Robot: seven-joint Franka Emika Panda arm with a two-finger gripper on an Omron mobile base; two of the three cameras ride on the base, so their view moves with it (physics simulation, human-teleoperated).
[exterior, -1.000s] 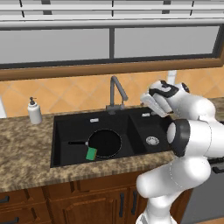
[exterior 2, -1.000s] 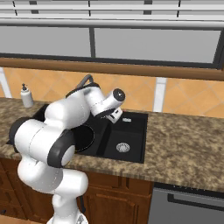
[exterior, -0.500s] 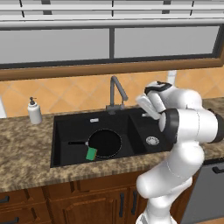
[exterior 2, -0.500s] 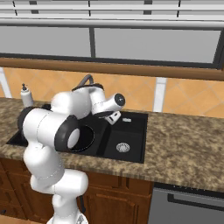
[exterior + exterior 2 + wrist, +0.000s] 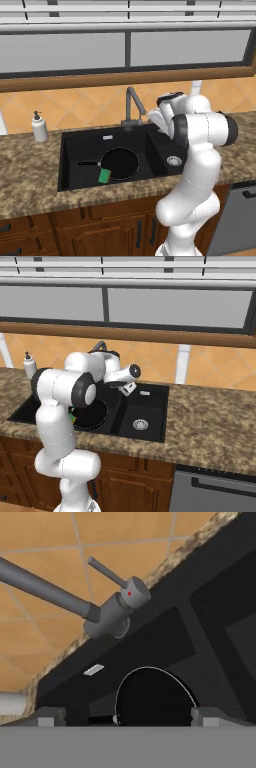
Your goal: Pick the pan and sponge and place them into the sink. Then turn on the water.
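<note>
Gripper of ours hangs wide open and empty, just beside the faucet. We've got the pan and sponge sitting in the sink's large basin.

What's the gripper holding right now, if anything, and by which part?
Nothing. The gripper is open and empty, aimed toward the faucet. The pan and sponge already lie in the sink.
</note>
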